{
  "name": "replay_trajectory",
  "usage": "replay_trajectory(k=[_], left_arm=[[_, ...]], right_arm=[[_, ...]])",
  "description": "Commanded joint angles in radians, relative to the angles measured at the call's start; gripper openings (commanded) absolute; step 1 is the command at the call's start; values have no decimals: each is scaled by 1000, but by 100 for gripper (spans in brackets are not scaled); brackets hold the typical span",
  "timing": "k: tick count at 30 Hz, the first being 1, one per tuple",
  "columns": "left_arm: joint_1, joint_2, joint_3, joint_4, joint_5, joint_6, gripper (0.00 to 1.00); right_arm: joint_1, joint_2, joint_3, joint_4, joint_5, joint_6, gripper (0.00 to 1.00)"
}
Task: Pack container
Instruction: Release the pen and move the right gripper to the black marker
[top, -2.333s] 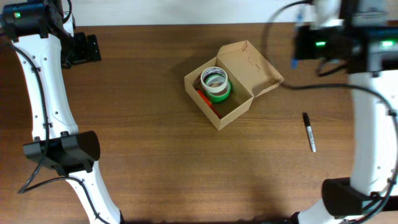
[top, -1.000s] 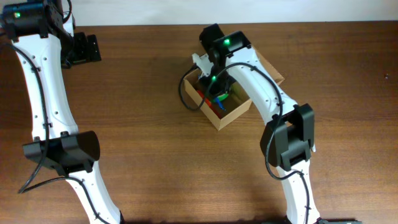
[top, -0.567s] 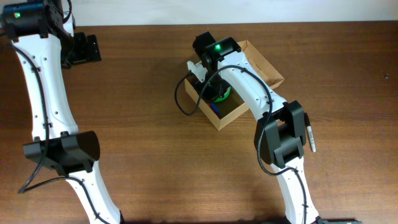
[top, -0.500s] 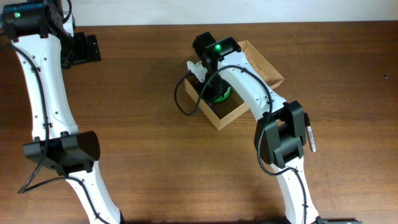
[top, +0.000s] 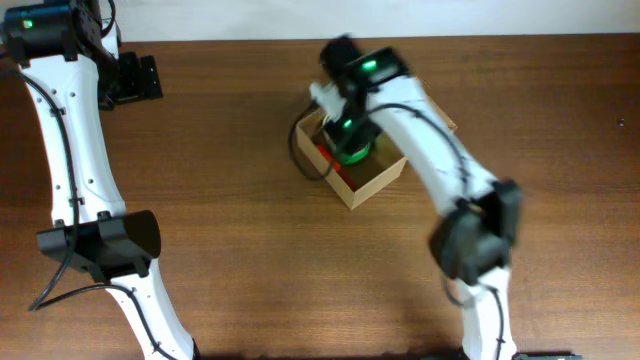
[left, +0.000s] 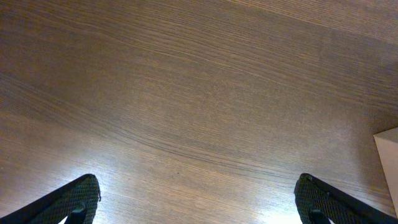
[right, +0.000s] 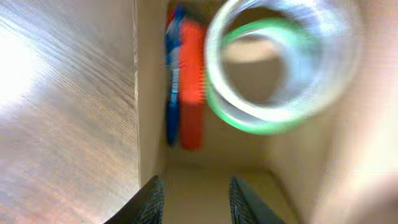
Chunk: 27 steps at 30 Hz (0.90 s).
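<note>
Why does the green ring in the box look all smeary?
Right wrist view: the green tape roll is smeared, probably motion blur. Overhead view: the right arm is blurred too, the left arm sharp. Left wrist view: crisp wood grain, bright glare low on the table.

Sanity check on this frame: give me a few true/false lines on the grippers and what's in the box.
1. The right gripper is open over the container. True.
2. The left gripper is holding something. False: it is open and empty above the bare table.
3. A green-edged tape roll sits inside the container. True.
4. The container is closed. False: it is open, with its contents showing.
5. A red item lies beside a blue item in the container. True.
</note>
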Motion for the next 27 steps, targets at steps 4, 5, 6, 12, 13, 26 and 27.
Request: replay_trajectory(k=[4, 5, 6, 12, 13, 26, 27], left_arm=[[2, -8, -4, 2, 4, -13, 100], [2, -8, -4, 2, 3, -13, 100], [2, -8, -4, 2, 3, -13, 100], [2, -8, -4, 2, 4, -13, 100], [2, -8, -4, 2, 3, -13, 100], [2, -8, -4, 2, 4, -13, 100], [2, -8, -4, 2, 4, -13, 100]], right_arm=[[-246, -463, 16, -1, 71, 11, 35], [-295, -507, 6, 5, 71, 23, 35], [-352, -552, -10, 15, 70, 34, 35], [-664, -717, -270, 128, 71, 75, 39], [-697, -719, -337, 149, 72, 75, 40], [-806, -387, -819, 397, 71, -35, 49], [-806, -361, -818, 398, 71, -37, 49]])
